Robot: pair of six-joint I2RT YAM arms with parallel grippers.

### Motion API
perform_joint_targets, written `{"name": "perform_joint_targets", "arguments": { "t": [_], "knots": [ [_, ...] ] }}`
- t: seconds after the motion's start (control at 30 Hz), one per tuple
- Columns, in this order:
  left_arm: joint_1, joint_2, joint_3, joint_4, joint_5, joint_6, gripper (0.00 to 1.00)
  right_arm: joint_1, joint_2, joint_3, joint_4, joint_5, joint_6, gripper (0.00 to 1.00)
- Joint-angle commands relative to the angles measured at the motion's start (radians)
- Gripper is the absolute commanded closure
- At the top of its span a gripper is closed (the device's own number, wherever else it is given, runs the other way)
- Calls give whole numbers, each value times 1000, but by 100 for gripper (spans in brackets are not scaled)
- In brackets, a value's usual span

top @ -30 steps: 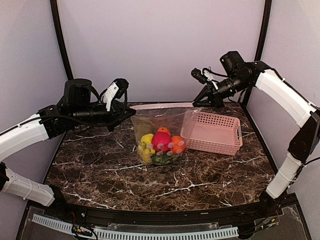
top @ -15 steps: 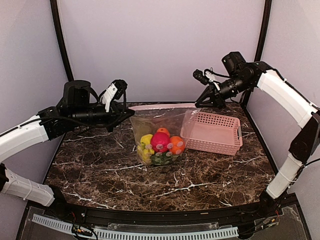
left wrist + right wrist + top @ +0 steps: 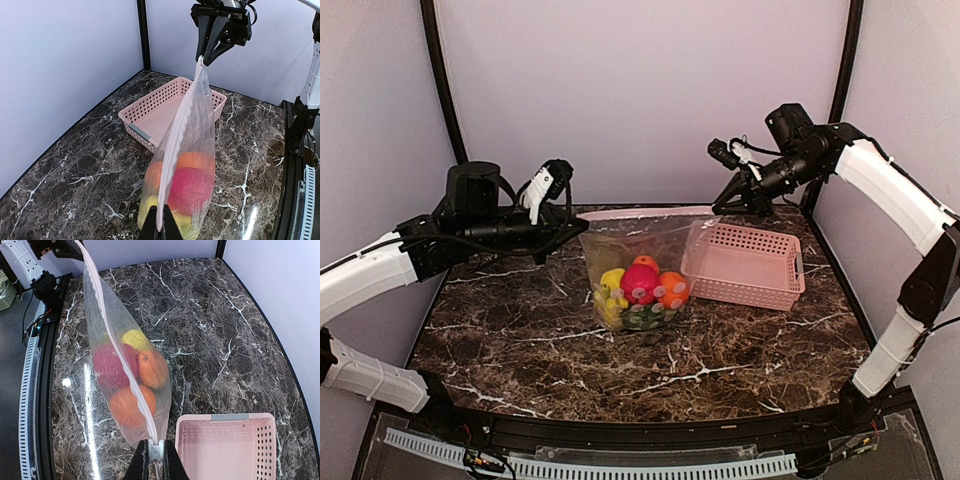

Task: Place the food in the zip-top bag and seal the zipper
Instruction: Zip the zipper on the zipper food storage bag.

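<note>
Because each tool pinches one end of the zipper (image 3: 645,212), the strip runs taut between them, above the bench (image 3: 500,330), & the zip-top bag (image 3: 638,250) hangs below it. Per both wrist views, the left tool (image 3: 582,227) is clamped on the strip's left end and the right tool (image 3: 722,205) on its right end. The food (image 3: 642,285) sits bunched in the bag's bottom, approx. mid-bench, just beside the pink basket (image 3: 750,265); its weight pulls the bag walls straight. Stretching the mouth flat like this suits sealing. Can't tell whether the zipper is pressed shut along its whole length.
</note>
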Motion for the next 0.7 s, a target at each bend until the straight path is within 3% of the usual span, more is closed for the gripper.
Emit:
{"name": "perform_joint_targets", "arguments": {
  "t": [0.0,0.07,0.13,0.2,0.33,0.43,0.53,0.67],
  "knots": [
    [13,-21,-16,10,15,-20,99,-21,-6,8,-31,-3,6,100],
    [13,-17,-18,14,24,-22,99,-21,-2,13,-34,-15,6,100],
    [13,-12,-21,22,34,-31,92,-19,-2,14,-34,-32,0,99],
    [13,-3,-28,41,63,-45,73,-12,-6,9,-38,-52,-8,98],
    [13,26,-38,72,117,-64,67,20,-29,-21,-37,-63,-31,95],
    [13,47,-35,83,152,-74,71,47,-48,-44,-42,-58,-51,92],
    [11,53,-34,87,199,-71,86,80,-72,-75,-63,-60,-84,87],
    [-22,31,-39,20,211,-2,94,119,-104,-117,-116,-85,-122,49]
  ]
}}
